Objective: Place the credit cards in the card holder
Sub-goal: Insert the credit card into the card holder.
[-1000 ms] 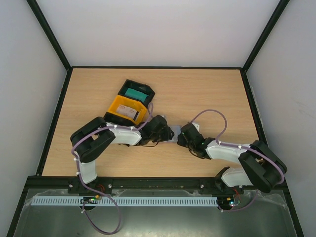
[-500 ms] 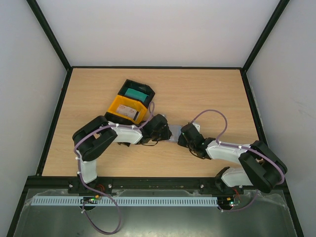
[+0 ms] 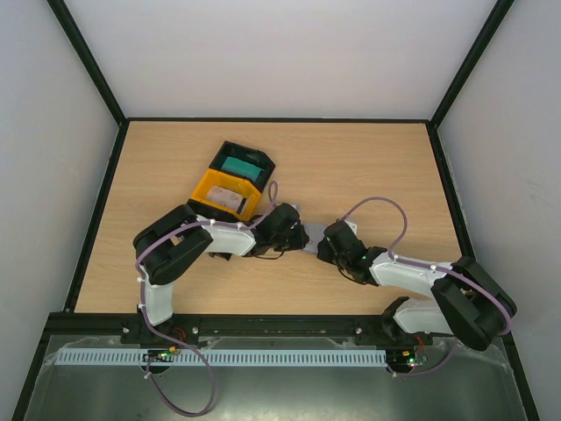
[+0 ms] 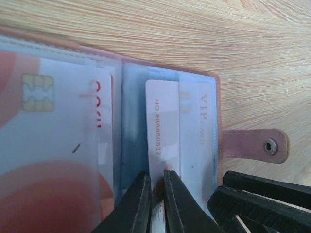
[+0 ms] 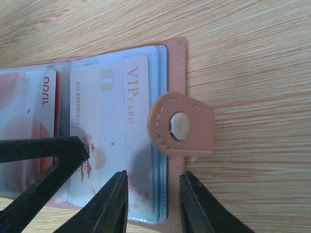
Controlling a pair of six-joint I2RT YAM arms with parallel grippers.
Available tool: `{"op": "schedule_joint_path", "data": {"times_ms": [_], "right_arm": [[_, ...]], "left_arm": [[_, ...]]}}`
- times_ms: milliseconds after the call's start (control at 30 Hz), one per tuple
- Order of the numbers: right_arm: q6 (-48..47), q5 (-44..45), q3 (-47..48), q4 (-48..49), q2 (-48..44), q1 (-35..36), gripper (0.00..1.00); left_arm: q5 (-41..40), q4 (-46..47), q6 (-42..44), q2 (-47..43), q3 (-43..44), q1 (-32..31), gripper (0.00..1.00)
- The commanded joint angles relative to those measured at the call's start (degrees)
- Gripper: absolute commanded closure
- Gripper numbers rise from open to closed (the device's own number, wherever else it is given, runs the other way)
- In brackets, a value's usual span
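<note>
Over the open card holder [image 5: 194, 141], left claw [image 4: 156, 174] pinches a pale card [image 4: 163, 121], right claw [image 5: 154, 177] open.

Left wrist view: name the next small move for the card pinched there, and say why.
Probably slide the VIP card a little further toward the snap tab. The left fingers pinch its exposed edge, and only its far part seems to lie under a clear sleeve of the card holder, so it looks half inserted.
</note>
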Motion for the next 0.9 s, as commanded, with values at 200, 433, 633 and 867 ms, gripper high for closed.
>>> {"op": "schedule_joint_path", "data": {"times_ms": [200, 433, 633, 867], "right_arm": [[0.4, -0.8, 0.1, 0.47, -0.48, 0.22, 0.71], [-0.14, 6.37, 1.28, -6.24, -3.41, 0.2, 0.69], [-1.16, 6.29, 2.59, -7.77, -4.9, 0.18, 0.64], [-1.26, 5.24, 3.36, -8.2, -5.46, 0.2, 0.64]], "left_arm": [[4.38, -0.54, 0.11, 2.61, 0.3, -1.19, 0.92], [0.97, -2.98, 0.66, 2.71, -0.02, -1.13, 0.95], [0.05, -3.83, 0.8, 2.3, -0.37, -1.02, 0.9], [0.87, -4.27, 1.85, -2.2, -0.62, -1.02, 0.75]]}}
